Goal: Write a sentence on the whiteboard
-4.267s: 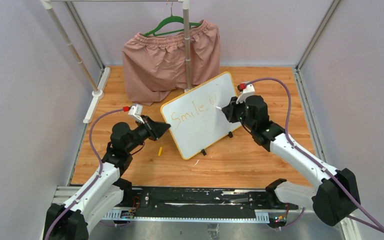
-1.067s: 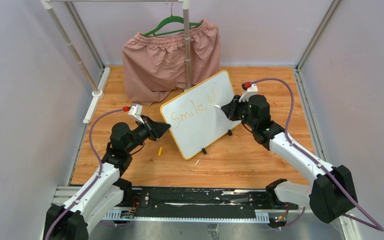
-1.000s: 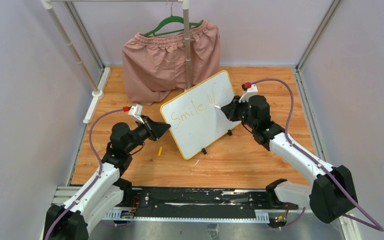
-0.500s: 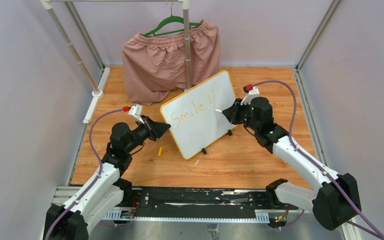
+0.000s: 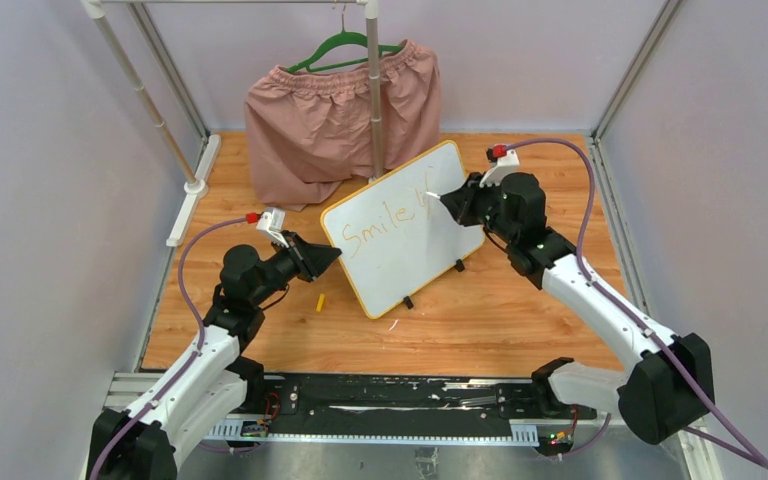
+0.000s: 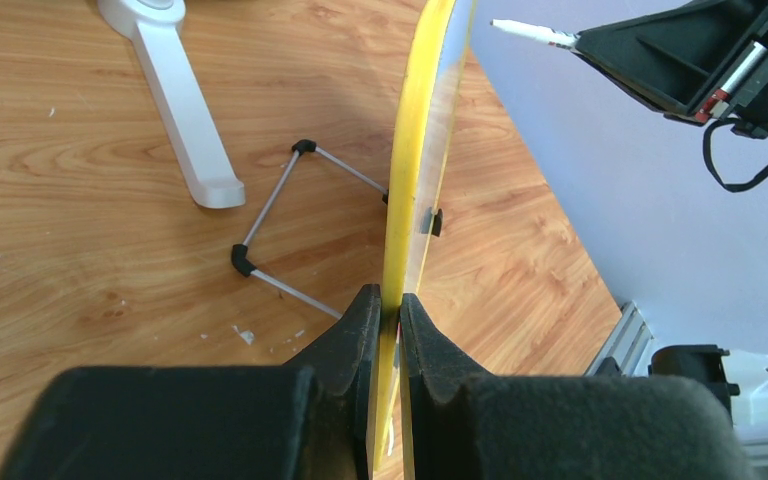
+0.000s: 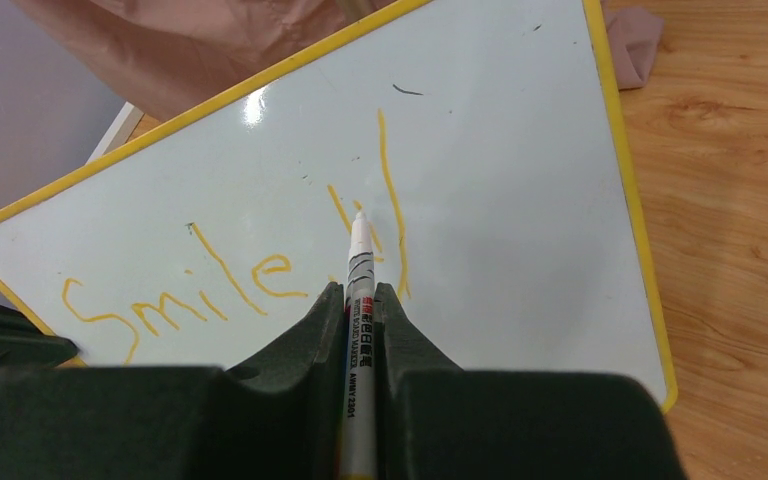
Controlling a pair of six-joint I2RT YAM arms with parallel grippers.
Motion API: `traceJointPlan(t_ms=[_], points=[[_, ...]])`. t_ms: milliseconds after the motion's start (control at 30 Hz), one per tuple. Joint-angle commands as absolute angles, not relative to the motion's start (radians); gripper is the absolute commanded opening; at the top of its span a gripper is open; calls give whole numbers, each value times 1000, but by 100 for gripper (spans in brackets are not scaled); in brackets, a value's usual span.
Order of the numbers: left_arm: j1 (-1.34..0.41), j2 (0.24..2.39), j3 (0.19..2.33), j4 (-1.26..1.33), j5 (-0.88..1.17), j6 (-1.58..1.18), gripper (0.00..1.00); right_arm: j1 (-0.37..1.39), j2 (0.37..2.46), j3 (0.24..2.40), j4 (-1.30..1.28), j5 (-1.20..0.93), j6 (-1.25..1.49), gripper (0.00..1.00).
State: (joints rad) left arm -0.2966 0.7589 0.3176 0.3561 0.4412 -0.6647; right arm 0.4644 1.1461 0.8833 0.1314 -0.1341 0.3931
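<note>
The whiteboard [image 5: 400, 235], white with a yellow frame, stands tilted mid-table on small black feet. Orange writing [image 5: 378, 225] on it reads "Smile" plus a few strokes of a further word [image 7: 385, 215]. My left gripper [image 5: 328, 256] is shut on the board's left edge [image 6: 400, 230], seen edge-on in the left wrist view. My right gripper [image 5: 452, 203] is shut on a white marker [image 7: 359, 300], whose tip [image 7: 358, 217] is at the board among the newest strokes. The marker tip also shows in the left wrist view [image 6: 520, 30].
Pink shorts [image 5: 340, 120] hang on a green hanger from a white rack behind the board. The rack's foot [image 6: 180, 110] and the board's wire stand [image 6: 290, 200] lie on the wood. A small yellow cap [image 5: 321, 300] lies left of the board.
My right gripper has moved the marker up and toward the back along the board, and more strokes have appeared after "Smile". The left gripper and the board have stayed put.
</note>
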Motion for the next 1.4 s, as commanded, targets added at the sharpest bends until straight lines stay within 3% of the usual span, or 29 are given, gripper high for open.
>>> traceJointPlan(t_ms=[0, 1367], points=[[-295, 743, 315, 391, 450, -667, 0, 466, 1180, 935, 164, -145, 380, 0], [-295, 743, 314, 391, 453, -666, 0, 424, 1241, 903, 148, -86, 371, 0]])
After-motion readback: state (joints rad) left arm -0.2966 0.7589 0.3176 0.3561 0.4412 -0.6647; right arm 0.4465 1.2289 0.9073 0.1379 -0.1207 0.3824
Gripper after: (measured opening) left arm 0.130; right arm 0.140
